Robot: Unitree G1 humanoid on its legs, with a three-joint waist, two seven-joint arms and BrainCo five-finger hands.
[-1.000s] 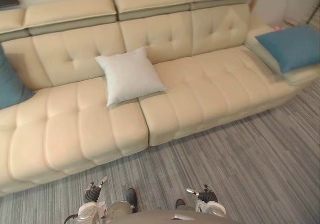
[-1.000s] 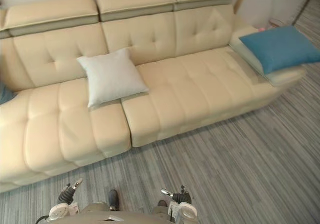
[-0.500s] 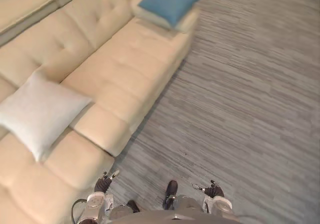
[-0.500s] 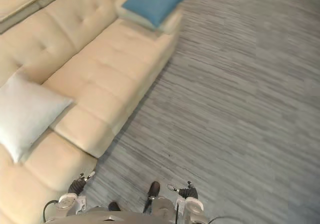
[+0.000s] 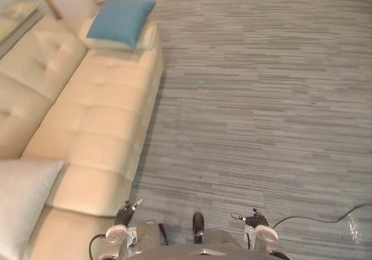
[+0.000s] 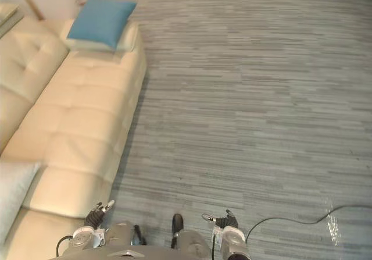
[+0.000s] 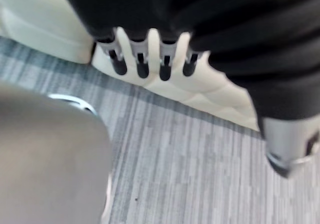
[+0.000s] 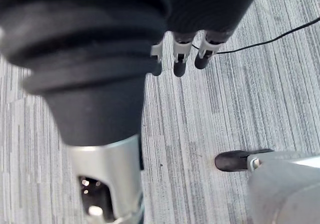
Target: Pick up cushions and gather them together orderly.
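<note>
The left hand [image 5: 124, 213] hangs just off the sofa [image 5: 99, 114] front edge and the right hand [image 5: 254, 219] further out from it. Both have straight, relaxed fingers and carry nothing. The white cushion [image 5: 23, 202] lies on the sofa's near seat. The blue cushion [image 5: 121, 20] rests on the sofa's far end, well apart from it. The step in hand appears to be the approach, with no cushion grasped yet. The next move probably calls for travel along the sofa front, then a reach for the blue cushion. Grey striped carpet floor [image 5: 261, 97] extends beyond the sofa.
</note>
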